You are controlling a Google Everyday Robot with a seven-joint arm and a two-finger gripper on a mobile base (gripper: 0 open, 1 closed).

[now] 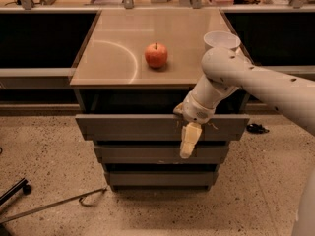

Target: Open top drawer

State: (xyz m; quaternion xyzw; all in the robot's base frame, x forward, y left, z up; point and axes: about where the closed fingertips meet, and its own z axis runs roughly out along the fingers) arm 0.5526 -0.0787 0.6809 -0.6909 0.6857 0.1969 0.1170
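Just right of centre, tool [186, 151] at top drawer [128, 127] front.

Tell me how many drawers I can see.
3, stacked. The top drawer is widest, with the gripper hanging over its front; the middle drawer is below it; the bottom drawer is lowest.

The arm [261, 82] was white and smooth, its rounded joint dotted with small dark holes. The gripper [189, 140], pale yellow, hung before the top drawer [128, 127].
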